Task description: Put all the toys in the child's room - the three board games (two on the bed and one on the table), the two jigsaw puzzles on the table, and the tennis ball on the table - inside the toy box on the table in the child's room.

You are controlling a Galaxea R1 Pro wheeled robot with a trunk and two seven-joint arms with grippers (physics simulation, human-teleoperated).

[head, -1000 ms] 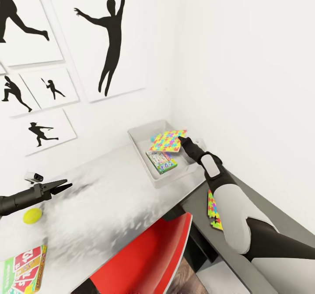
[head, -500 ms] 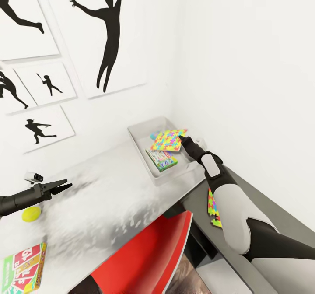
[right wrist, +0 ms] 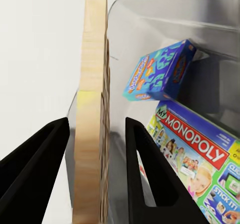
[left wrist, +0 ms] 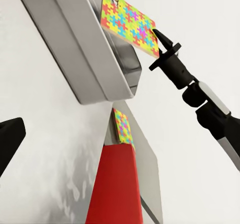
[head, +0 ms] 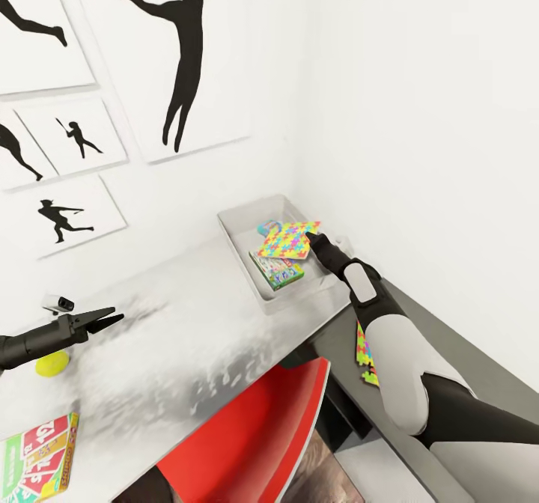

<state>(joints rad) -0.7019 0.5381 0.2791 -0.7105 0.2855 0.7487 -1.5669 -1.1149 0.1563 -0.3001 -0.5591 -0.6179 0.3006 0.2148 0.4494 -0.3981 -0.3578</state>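
Pale grey, the table (head: 195, 316) carries the grey toy box (head: 238, 239) at its far corner by the wall. Inside lie a green-edged Monopoly box (right wrist: 200, 164) and a blue game box (right wrist: 160, 71). The right gripper (head: 313, 236) pinches one jigsaw puzzle (head: 287, 239) by its edge, held above the box. A second puzzle (head: 364, 352) lies on the lower dark section beside the red chair (head: 254, 436). The left gripper (head: 105, 317) hovers with fingers spread, holding nothing, near the tennis ball (head: 52, 364) and the SKIP-BO box (head: 37, 464).
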